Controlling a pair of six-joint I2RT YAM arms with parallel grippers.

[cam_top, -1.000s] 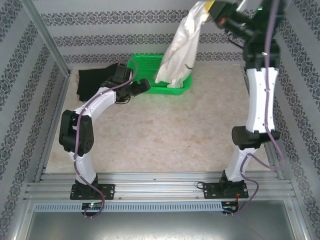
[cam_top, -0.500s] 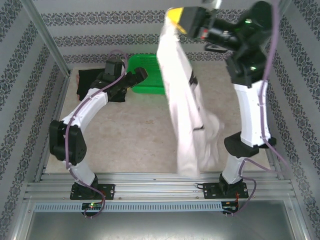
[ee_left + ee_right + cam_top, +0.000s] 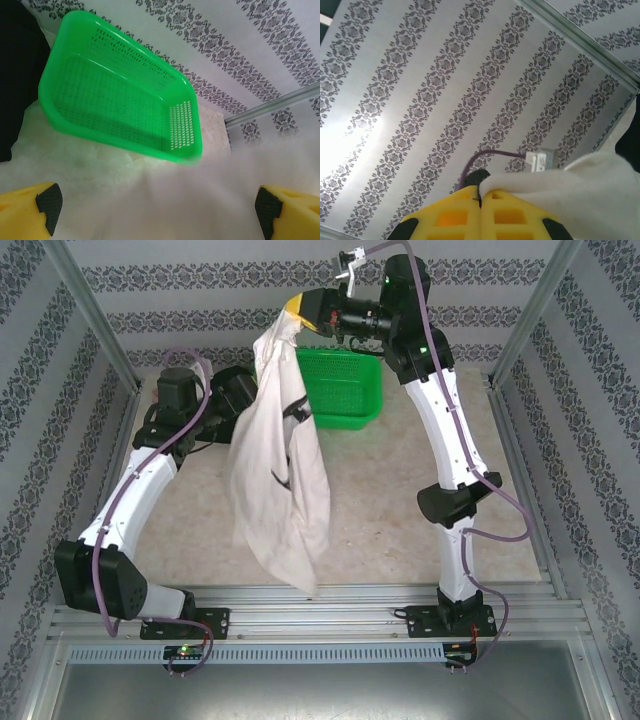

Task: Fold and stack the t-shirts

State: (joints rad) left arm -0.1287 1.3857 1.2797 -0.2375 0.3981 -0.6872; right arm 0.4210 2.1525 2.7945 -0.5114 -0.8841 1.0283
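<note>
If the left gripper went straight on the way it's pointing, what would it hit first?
Most likely the hanging cream-white cloth t-shirt, blurred just beyond the open left gripper; the bright green plastic mesh basket lies behind it. Depth is uncertain.

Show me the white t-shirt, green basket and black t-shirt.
white t-shirt [image 3: 265, 510], top external view, middle of the hanging cloth.
green basket [image 3: 181, 126], left wrist view, mesh end wall.
black t-shirt [image 3: 15, 85], left wrist view, cloth at left edge.
</note>
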